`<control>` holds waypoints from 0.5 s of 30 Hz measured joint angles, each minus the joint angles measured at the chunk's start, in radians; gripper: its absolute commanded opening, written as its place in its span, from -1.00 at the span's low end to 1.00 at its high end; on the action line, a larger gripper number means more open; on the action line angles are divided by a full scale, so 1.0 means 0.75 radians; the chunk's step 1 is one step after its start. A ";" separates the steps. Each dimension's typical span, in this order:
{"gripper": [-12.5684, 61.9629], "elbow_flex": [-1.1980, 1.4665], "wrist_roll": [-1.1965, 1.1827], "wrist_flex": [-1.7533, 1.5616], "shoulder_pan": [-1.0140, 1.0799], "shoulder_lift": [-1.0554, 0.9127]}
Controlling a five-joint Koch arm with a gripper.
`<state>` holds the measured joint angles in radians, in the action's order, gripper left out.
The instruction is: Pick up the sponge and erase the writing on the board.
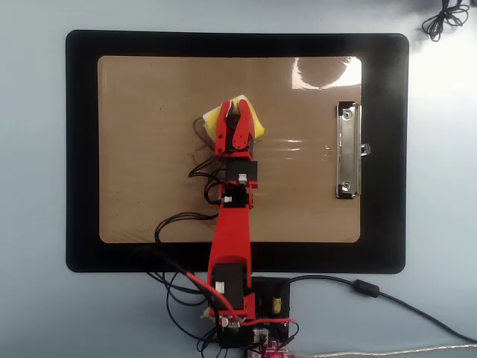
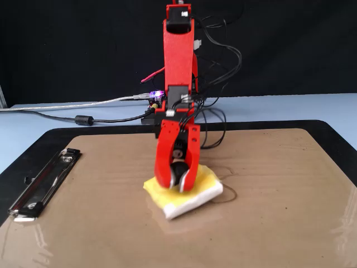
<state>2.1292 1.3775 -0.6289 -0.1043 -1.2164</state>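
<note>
Currently we log one red gripper (image 2: 176,182) clamped on the sponge's (image 2: 204,187) black knob (image 2: 178,171), sponge resting on the board (image 2: 279,190).

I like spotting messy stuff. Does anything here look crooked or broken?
Only slightly: the sponge sits turned cornerwise on the clipboard, gripped at its black knob by the red hand. Nothing looks spilled or broken.

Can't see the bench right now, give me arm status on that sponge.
End effector shut on sponge knob. Sponge flat on board. Nothing in the way.
</note>
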 measured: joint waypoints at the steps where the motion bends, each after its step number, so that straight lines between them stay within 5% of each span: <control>1: -0.87 0.176 0.010 0.029 -0.022 -0.149; 4: -0.87 0.571 0.153 0.110 -0.143 -0.507; 6: -0.87 0.562 0.205 0.141 -0.166 -0.522; 15: -0.87 -0.340 0.213 0.082 -0.172 0.237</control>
<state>1.8745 1.5370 -0.5676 -0.2332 -1.0385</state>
